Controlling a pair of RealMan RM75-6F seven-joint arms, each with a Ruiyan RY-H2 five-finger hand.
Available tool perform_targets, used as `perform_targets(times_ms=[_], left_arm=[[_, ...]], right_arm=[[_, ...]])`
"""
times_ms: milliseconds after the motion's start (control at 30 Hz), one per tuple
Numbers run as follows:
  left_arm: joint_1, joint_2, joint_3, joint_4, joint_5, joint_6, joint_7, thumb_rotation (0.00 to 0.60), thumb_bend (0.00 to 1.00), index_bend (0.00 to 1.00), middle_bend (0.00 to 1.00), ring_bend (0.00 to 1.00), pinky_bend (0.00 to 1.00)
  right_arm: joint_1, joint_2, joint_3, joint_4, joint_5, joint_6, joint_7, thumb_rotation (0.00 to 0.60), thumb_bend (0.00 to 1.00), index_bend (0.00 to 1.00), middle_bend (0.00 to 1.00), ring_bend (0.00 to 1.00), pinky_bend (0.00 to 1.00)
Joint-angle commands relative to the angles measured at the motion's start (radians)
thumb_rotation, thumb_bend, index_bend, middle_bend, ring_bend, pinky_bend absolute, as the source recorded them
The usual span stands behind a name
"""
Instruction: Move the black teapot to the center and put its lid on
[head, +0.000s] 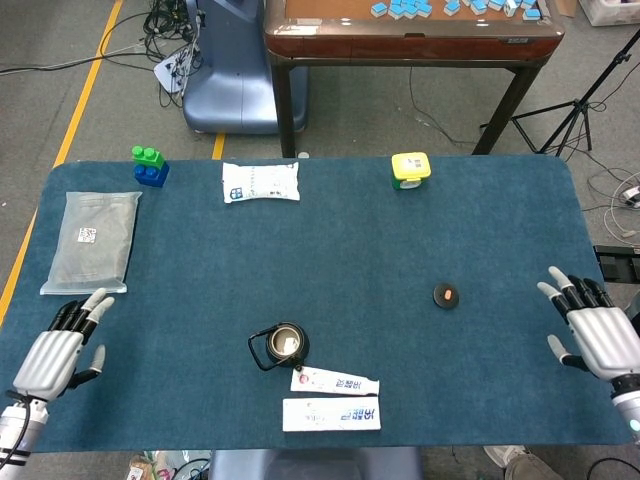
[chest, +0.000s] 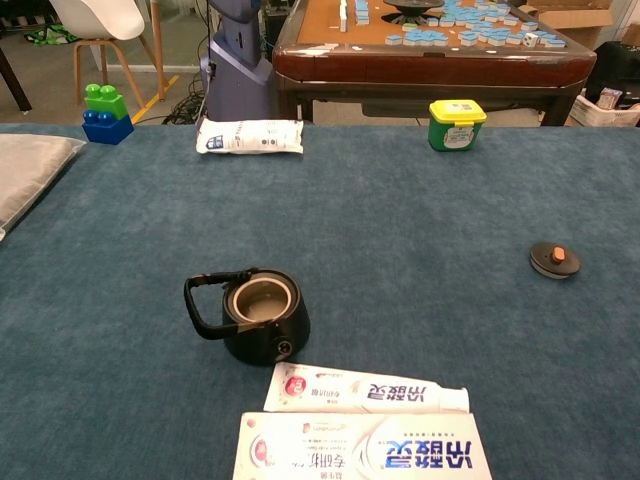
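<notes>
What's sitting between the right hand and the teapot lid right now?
Nothing: in the head view only bare blue cloth lies between the right hand and the teapot lid. The chest view shows the lid but not the hand.

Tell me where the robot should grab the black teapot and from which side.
Probably by the loop handle of the black teapot. It juts out toward the left hand, clear of the toothpaste tube lying near the pot's front right, so come from the left.
</notes>
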Motion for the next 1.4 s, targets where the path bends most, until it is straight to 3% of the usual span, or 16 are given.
perform_targets(times_ms=[33,433,800,1400], left_arm=[[-0.01,-0.006,-0.013,0.0,-0.014,-0.025,0.008,0.6,0.58,0.0,0.0,0.0,0.0],[-0.049,-0.025,-0.06,0.028,-0.07,-0.118,0.009,0.6,0.58,0.0,0.0,0.0,0.0],[-0.069,-0.028,-0.079,0.049,-0.076,-0.163,-0.01,0.6,0.58,0.0,0.0,0.0,0.0],[-0.064,-0.047,-0.08,0.109,-0.071,-0.183,-0.065,0.6,0.58,0.0,0.0,0.0,0.0]], right_arm=[[0.043,-0.021,0.02,0.044,0.049,-0.067,0.0,0.6,0.36,0.12,0.0,0.0,0.0],[0.185,-0.11,0.072,0.165,0.238,-0.26,-0.089,0.6,0.35,0.12,0.0,0.0,0.0],[0.279,-0.229,0.058,0.268,0.365,-0.358,-0.208,0.6,0.34,0.12,0.0,0.0,0.0],[0.369,-0.347,0.03,0.368,0.471,-0.424,-0.286,0.6,0.32,0.12,0.0,0.0,0.0]])
